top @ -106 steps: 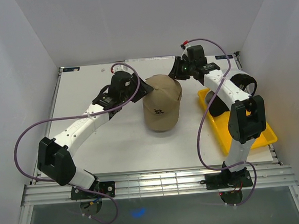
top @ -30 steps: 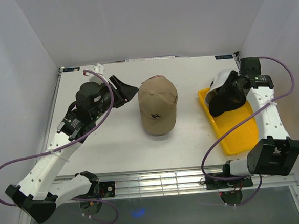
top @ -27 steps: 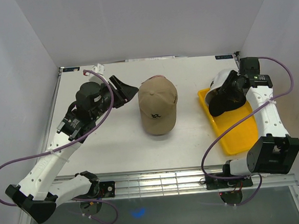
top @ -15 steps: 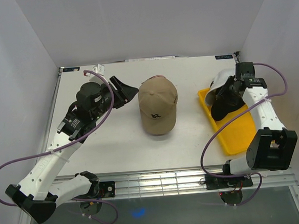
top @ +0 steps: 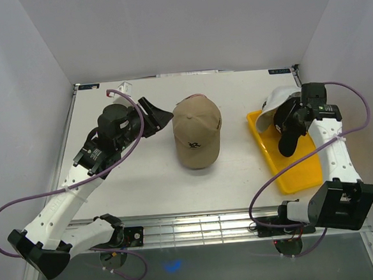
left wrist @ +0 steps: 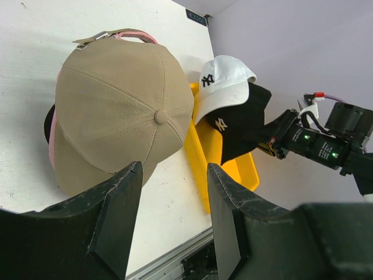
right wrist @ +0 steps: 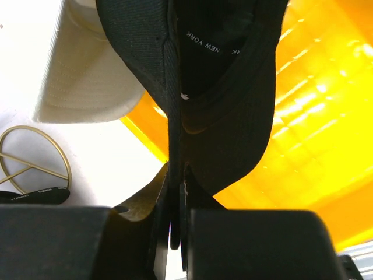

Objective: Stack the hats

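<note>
Reaching across the white worktop [top: 131, 176], the two arms hide parts of the scene from above. The right arm masks the far end of the yellow tray [top: 301, 170], and the tan cap [top: 198, 129] at the worktop's middle gives away little of what lies under it. The left wrist view shows a pink cap [left wrist: 53, 125] and a black cap [left wrist: 46, 119] peeping out beneath it as slivers. The white NY cap [left wrist: 224, 84] rests at the tray's far end and is only partly in frame from the right wrist. The black NY cap [left wrist: 236, 125] hangs over the tray, its edge pinched in the closed right tool [right wrist: 176, 198]; its logo shows from the left wrist. The left tool [left wrist: 172, 221] stands open and empty beside the tan cap. A gold wire stand [right wrist: 35, 154] appears only in the right wrist view.
</note>
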Controlling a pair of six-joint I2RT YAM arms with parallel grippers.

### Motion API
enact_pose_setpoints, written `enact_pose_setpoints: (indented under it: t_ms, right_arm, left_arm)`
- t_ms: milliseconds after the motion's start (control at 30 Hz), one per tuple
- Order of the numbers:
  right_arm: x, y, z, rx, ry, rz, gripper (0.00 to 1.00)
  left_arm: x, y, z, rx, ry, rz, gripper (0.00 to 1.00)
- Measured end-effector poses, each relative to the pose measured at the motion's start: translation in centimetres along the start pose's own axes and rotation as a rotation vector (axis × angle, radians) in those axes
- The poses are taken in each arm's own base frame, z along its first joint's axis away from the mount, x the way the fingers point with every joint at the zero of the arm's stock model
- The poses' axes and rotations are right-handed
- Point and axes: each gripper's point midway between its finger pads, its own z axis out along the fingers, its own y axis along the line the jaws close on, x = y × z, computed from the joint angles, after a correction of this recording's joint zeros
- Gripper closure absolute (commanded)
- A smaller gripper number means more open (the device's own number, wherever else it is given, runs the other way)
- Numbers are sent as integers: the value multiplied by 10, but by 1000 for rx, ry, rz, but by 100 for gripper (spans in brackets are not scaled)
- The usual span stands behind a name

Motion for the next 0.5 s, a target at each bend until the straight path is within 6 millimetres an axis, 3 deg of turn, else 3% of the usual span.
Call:
enact_pose_setpoints:
  t_ms: [300, 500]
  right_arm:
    - [-10, -37, -42, 82, -87, 28, 92]
    - [-31, -25, -80, 40, -156, 33, 92]
  left_arm:
    - [2, 2, 1, -3, 4, -8, 41]
    - [6, 5, 2, -10, 14, -15, 42]
